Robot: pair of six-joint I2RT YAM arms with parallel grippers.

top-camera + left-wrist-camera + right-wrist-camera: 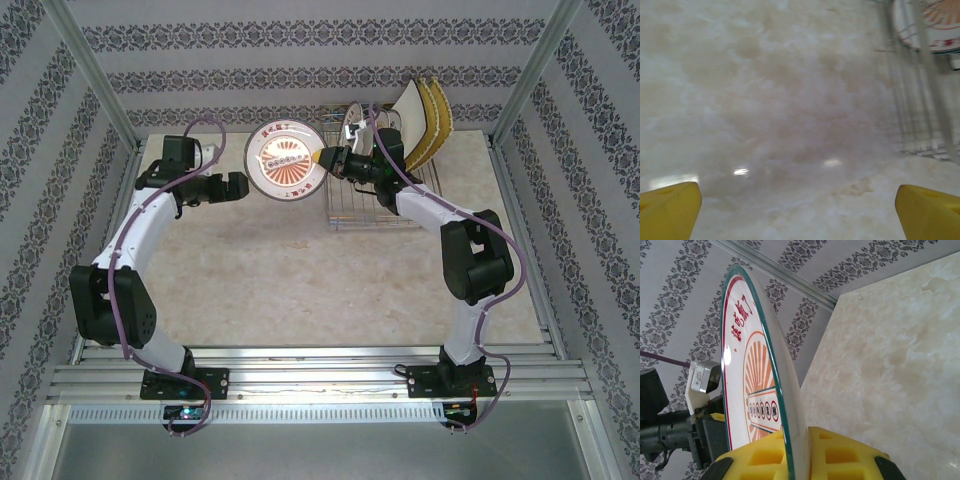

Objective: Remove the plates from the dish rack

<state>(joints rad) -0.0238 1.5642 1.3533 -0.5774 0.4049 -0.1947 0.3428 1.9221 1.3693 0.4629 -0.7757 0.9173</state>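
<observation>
Round plate point(285, 163), white with a red-orange sunburst pattern and a thin dark rim line, held roughly flat in the air and clear of the dish rack point(375, 205), just left of it near the worktop's far edge. Pinched at its right rim by the right hand point(330, 160), yellow pads closed tight on the plate's edge, one on each face, seen up close from the right wrist point(795, 452). In the rack, along the far edge toward the right corner: a second round plate point(352, 125), a white square plate point(410, 100) and yellow square plates point(435, 120), all leaning upright. Left hand point(235, 187) just beside the held plate's left rim, spread wide and holding nothing, over bare marbled worktop point(300, 270).
</observation>
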